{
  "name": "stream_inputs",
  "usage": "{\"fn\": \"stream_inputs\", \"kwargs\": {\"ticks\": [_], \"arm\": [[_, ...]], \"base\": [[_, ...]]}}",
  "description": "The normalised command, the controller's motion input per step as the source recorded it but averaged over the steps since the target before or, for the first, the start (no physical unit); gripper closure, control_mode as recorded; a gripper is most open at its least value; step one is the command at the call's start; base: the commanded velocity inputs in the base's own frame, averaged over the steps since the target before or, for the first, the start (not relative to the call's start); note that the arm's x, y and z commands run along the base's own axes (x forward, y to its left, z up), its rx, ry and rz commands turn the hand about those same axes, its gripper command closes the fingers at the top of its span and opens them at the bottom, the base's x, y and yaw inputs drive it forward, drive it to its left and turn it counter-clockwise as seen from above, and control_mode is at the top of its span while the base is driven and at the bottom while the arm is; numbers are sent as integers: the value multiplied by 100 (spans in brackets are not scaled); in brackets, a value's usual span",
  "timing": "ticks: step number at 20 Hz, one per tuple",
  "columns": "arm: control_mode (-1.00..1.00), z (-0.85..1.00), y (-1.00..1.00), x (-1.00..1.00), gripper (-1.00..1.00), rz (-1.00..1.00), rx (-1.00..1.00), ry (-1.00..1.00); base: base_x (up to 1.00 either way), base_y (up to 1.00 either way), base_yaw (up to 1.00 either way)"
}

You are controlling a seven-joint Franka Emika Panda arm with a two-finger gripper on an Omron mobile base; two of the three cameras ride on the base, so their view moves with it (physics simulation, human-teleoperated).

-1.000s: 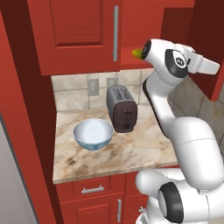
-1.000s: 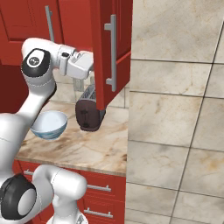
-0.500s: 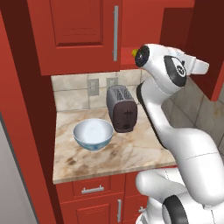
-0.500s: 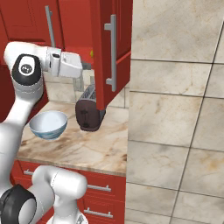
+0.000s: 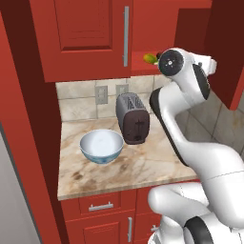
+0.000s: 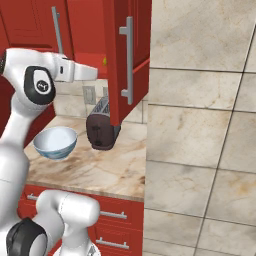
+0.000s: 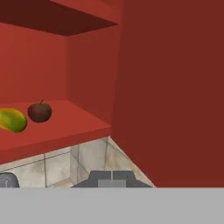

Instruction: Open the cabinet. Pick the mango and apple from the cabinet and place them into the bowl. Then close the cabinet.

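Hidden: in the left base view the arm's own joint covers the gripper, and most of the mango (image 5: 150,58) peeks past it; the apple is behind the arm there.
Cut off: the hand view clips the mango (image 7: 12,120) at its left edge and shows just a corner of the toaster (image 7: 8,180) at the bottom.
Cabinet: the cabinet (image 5: 90,33) has its left door shut, its long silver handle upright; the right door (image 6: 127,55) stands swung out toward the camera in the right base view.
Arm pose: raised to shelf height, the forearm bent over the counter (image 5: 143,167), the hand reaching level toward the open half of the cabinet.
Gripper: the gripper (image 7: 112,176) has its jaws pressed together, nothing between them.
Fruit to jaws: the apple (image 7: 40,112) sits on the red shelf just beside the mango, both well apart from the fingertips, up and to the left in the hand view.
Bowl: the bowl (image 5: 101,146) stands on the counter, just left of the toaster (image 5: 133,118).
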Motion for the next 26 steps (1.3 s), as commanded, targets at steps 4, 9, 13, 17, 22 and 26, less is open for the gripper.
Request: {"fn": "stream_inputs", "kwargs": {"ticks": [4, 9, 13, 17, 22, 26], "arm": [[-100, 0, 41, 40, 100, 33, 0, 0], [-100, 0, 45, 48, 100, 31, 0, 0], [-100, 0, 47, 38, 100, 23, 0, 2], [-100, 0, 48, 24, -100, 19, 0, 4], [-100, 0, 24, 9, -100, 14, 0, 4], [-100, 0, 16, 8, -100, 4, 0, 3]], "base": [[0, 0, 0], [0, 0, 0], [0, 0, 0], [0, 0, 0], [0, 0, 0], [0, 0, 0]]}}
